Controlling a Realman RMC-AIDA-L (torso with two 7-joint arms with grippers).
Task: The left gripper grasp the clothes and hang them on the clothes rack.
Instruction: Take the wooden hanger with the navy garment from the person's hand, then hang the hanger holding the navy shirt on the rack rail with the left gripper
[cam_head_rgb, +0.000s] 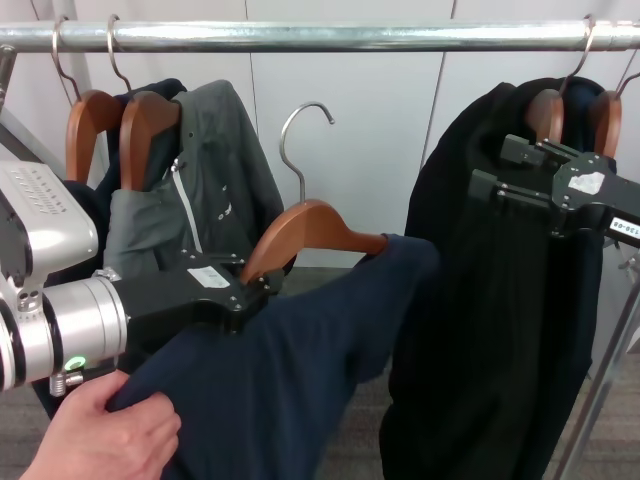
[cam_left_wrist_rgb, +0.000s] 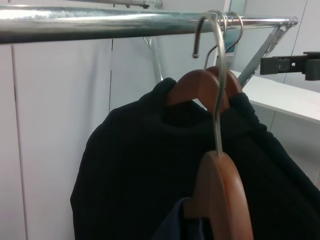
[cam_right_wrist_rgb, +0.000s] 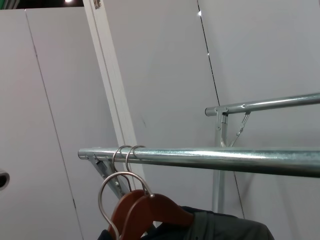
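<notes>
My left gripper (cam_head_rgb: 248, 290) sits at lower left of the head view, its fingers pinched on the lower end of the wooden hanger (cam_head_rgb: 310, 235) that carries the clothes (cam_head_rgb: 290, 370). That navy top drapes down across the lower centre of the frame, and its one metal hook (cam_head_rgb: 300, 140) stands free below the clothes rack (cam_head_rgb: 330, 36), not yet over it. The rail runs the full width along the top edge. A human hand (cam_head_rgb: 95, 435) at the bottom left corner touches the navy fabric.

On the rail I count four hangers already hooked: two at upper left, bearing a grey-and-navy zip jacket (cam_head_rgb: 205, 180), and two at upper right, bearing black coats (cam_head_rgb: 500, 300). With the held one, that makes five hangers.

My right gripper (cam_head_rgb: 515, 170) hovers at the right, in front of the black coats; I cannot tell whether it is spread or pressed together.
</notes>
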